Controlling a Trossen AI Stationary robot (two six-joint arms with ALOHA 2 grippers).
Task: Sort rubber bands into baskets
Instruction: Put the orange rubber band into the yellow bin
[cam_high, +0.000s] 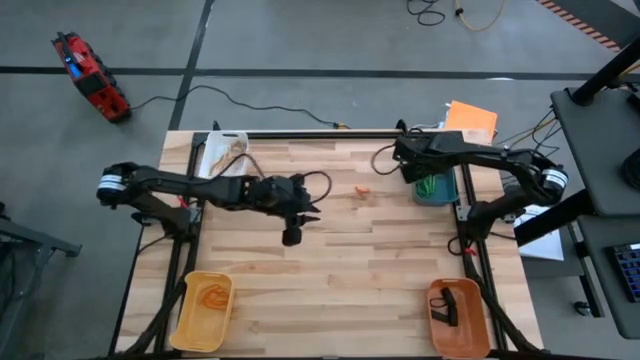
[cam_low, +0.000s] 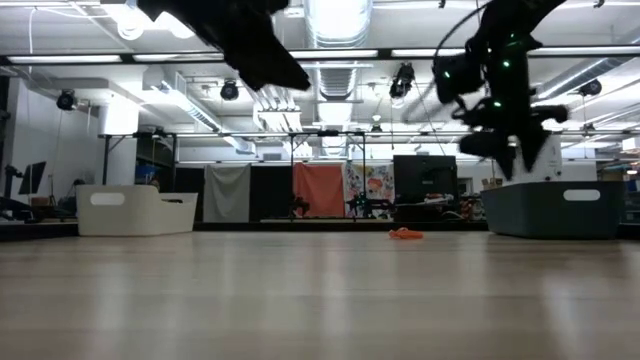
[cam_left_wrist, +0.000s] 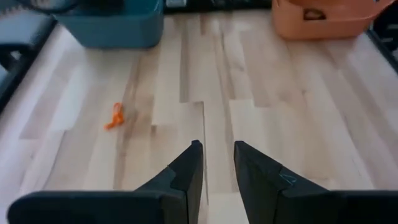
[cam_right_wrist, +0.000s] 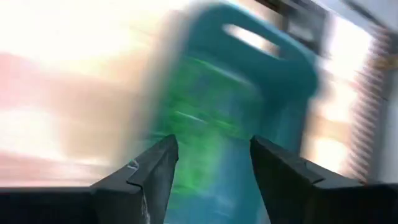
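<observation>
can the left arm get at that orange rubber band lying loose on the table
Probably yes. The orange rubber band lies alone on bare wood, and the left gripper hovers nearby with its fingers slightly apart and nothing between. The right gripper is over by the teal basket, clear of the path.

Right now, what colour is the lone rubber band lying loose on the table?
Orange rubber band; clearest in the left wrist view.

Left hand (cam_left_wrist: 217, 165) hovered over bare tabletop (cam_left_wrist: 298, 124), fingers slightly apart, nothing between. Orange rubber band (cam_left_wrist: 114, 116) lay near teal basket (cam_left_wrist: 109, 25); orange basket (cam_left_wrist: 323, 18) well apart.
</observation>
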